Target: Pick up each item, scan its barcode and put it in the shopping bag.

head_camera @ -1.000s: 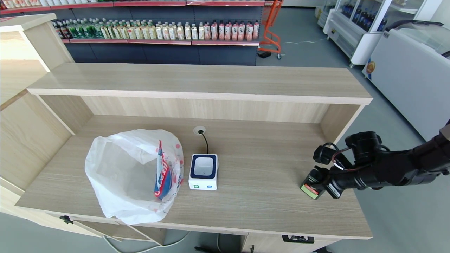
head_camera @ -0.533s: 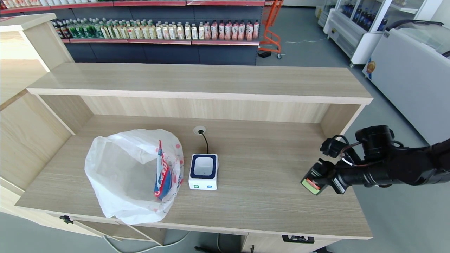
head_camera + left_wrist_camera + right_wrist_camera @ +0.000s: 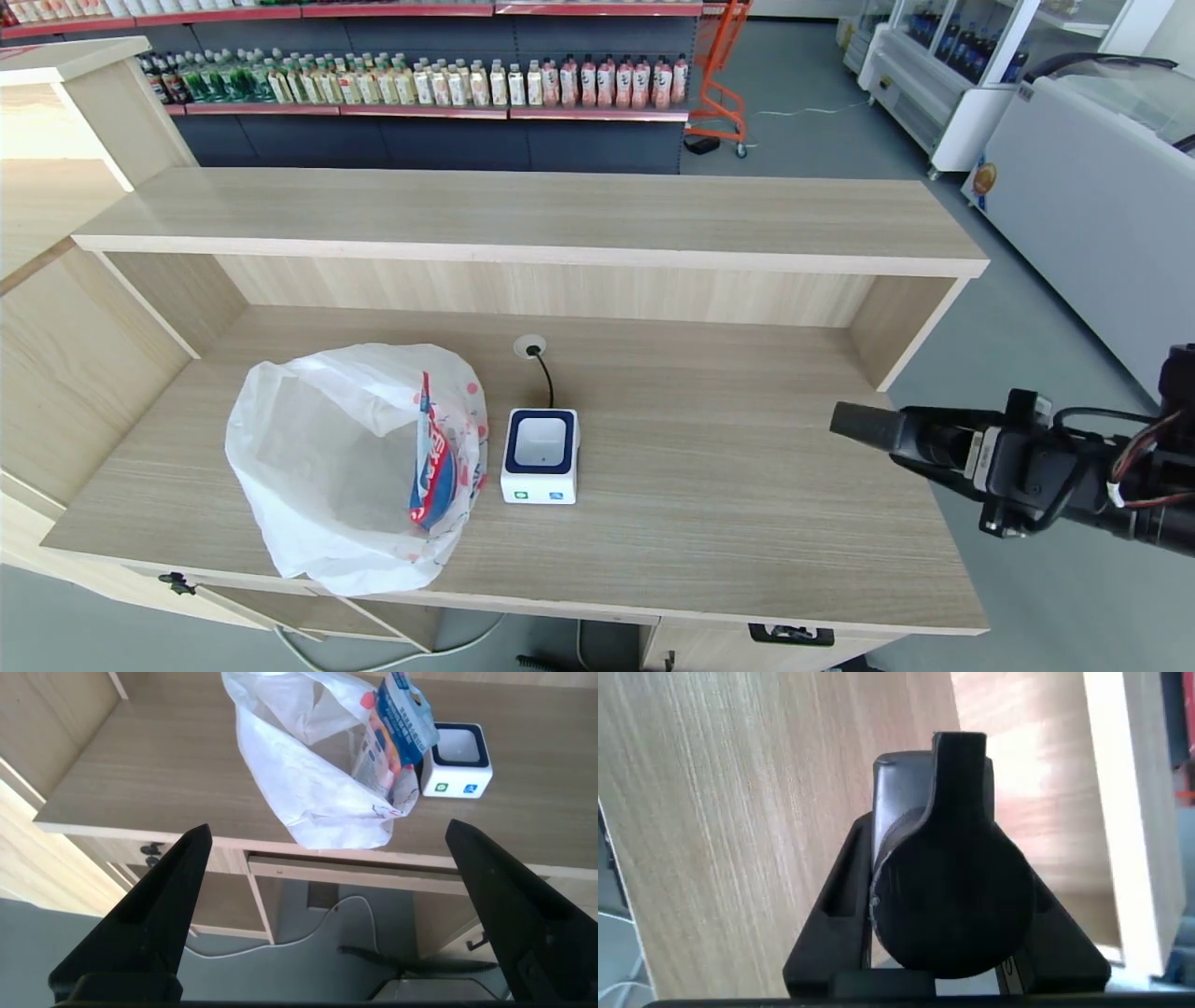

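Dark item is clamped in right gripper over counter right edge, well apart from scanner. Looks like the scan step. Next: carry it left, barcode toward scanner window, then into shopping bag just left of it. Left gripper jaws wide open, empty.

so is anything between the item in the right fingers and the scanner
Nothing visible. Bare counter lies between the dark item and the scanner, and the shopping bag sits right beside the scanner on its far side.
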You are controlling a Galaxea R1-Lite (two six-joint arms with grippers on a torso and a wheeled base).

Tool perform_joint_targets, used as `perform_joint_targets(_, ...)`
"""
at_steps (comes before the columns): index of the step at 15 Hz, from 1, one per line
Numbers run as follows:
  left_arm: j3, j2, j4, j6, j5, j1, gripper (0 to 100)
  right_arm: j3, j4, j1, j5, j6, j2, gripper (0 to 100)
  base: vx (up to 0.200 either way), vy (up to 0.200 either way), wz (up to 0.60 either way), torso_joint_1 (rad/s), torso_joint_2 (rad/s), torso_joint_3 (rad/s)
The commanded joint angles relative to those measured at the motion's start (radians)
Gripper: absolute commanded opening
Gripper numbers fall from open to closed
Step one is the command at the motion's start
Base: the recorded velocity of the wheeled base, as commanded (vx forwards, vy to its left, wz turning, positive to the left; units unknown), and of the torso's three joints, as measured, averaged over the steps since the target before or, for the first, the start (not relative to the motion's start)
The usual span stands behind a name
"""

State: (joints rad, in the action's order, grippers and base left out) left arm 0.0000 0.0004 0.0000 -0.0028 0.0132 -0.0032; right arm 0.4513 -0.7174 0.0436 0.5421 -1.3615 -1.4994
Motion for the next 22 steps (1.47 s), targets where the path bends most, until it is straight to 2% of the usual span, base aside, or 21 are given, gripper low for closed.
perform_joint_targets(1,0.0,0.0,0.0,0.0,0.001,0.0,100,-0.052,-0.034,0.18,0.176,-0.501,0.008,0,0.0,0.0,0.0,0.0,0.0,0.0)
perform_joint_targets(4,0.0,0.0,0.0,0.0,0.001,0.0,100,-0.049,0.05,0.363,0.257,-0.91,-0.064,0,0.0,0.0,0.0,0.0,0.0,0.0)
perform_joint_targets(6,0.0,0.0,0.0,0.0,0.001,0.0,100,-0.054,0.055,0.39,0.309,-1.045,-0.113,0,0.0,0.0,0.0,0.0,0.0,0.0)
perform_joint_targets(9,0.0,0.0,0.0,0.0,0.001,0.0,100,-0.046,0.042,0.418,0.418,-1.16,-0.16,0,0.0,0.0,0.0,0.0,0.0,0.0)
perform_joint_targets(10,0.0,0.0,0.0,0.0,0.001,0.0,100,-0.032,0.042,0.452,0.441,-1.186,-0.174,0,0.0,0.0,0.0,0.0,0.0,0.0)
perform_joint_targets(13,0.0,0.0,0.0,0.0,0.001,0.0,100,0.043,0.042,0.46,0.478,-1.216,-0.202,0,0.0,0.0,0.0,0.0,0.0,0.0)
perform_joint_targets(17,0.0,0.0,0.0,0.0,0.001,0.0,100,0.095,0.032,0.466,0.478,-1.24,-0.228,0,0.0,0.0,0.0,0.0,0.0,0.0)
perform_joint_targets(22,0.0,0.0,0.0,0.0,0.001,0.0,100,0.152,-0.05,0.463,0.478,-1.248,-0.254,0,0.0,0.0,0.0,0.0,0.0,0.0)
